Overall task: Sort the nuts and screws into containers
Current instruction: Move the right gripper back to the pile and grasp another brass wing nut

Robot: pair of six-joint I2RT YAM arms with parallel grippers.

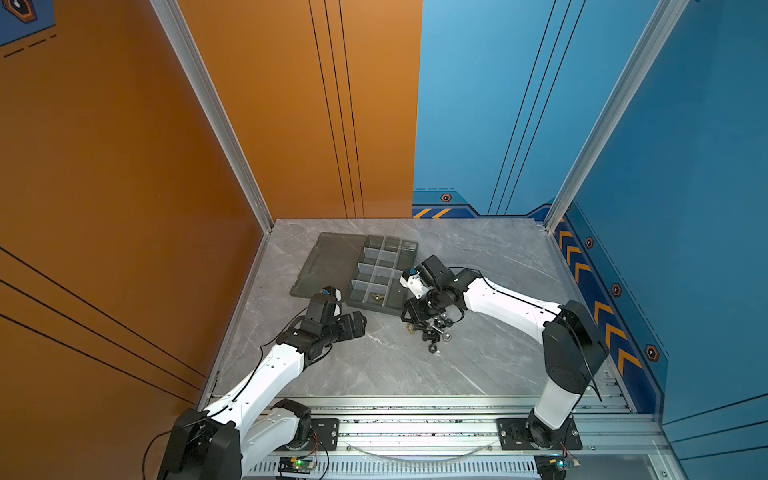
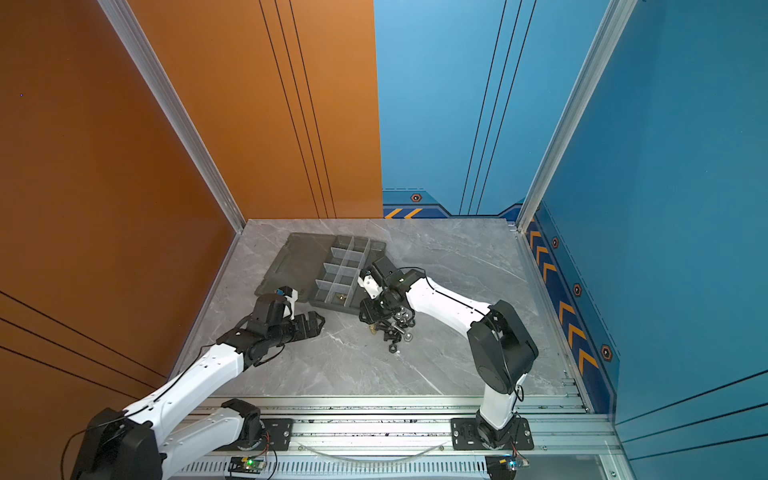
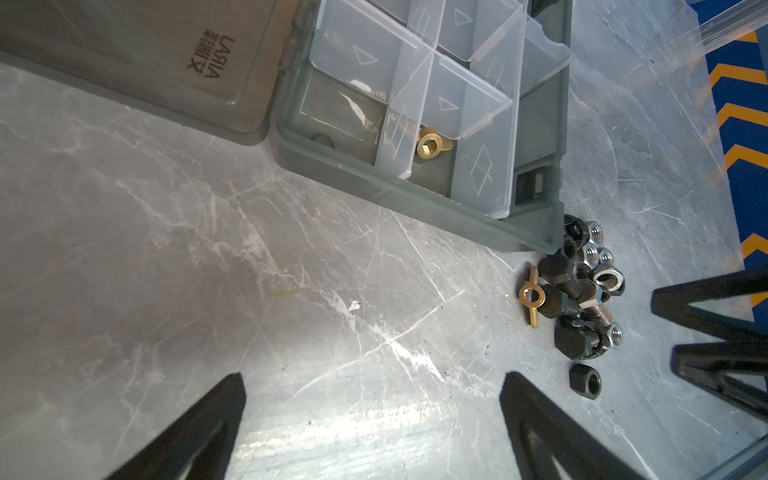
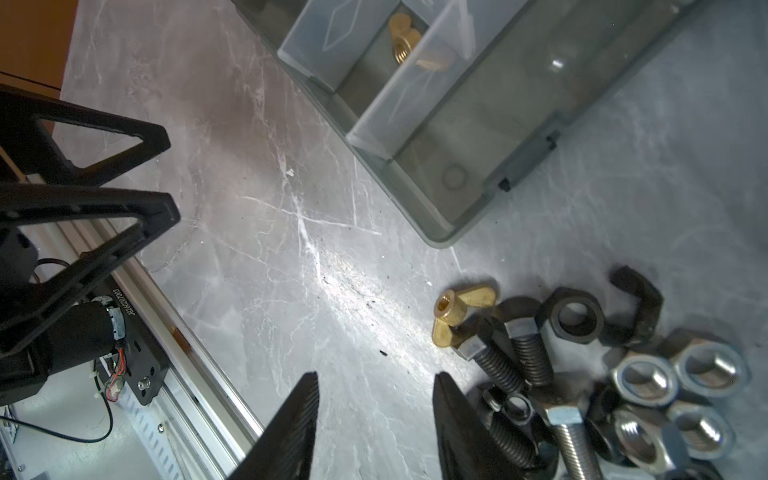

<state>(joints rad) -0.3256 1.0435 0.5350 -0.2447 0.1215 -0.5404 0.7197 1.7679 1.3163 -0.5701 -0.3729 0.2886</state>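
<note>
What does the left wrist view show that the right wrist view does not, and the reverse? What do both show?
Only the left wrist view: the flat lid with lettering, lying open beside the tray. Only the right wrist view: a black base plate. Both: the brass wing nut in a cell of the tray, and the loose pile of screws and nuts near the tray's corner.

- Left arm (image 1: pixel 266 374) and right arm (image 1: pixel 511 307): white link shells, black joint housings.
- Thin black cables (image 1: pixel 523 300) run along both.
- Left hand (image 3: pixel 372 378) and right hand (image 4: pixel 376 374): black, with fingers (image 4: pixel 160 208) shaped as hollow triangular frames.
- Black base plates (image 1: pixel 509 442) carry silver bolt heads (image 1: pixel 503 433).
- White wrist blocks (image 1: pixel 415 286), blue-tipped.
</note>
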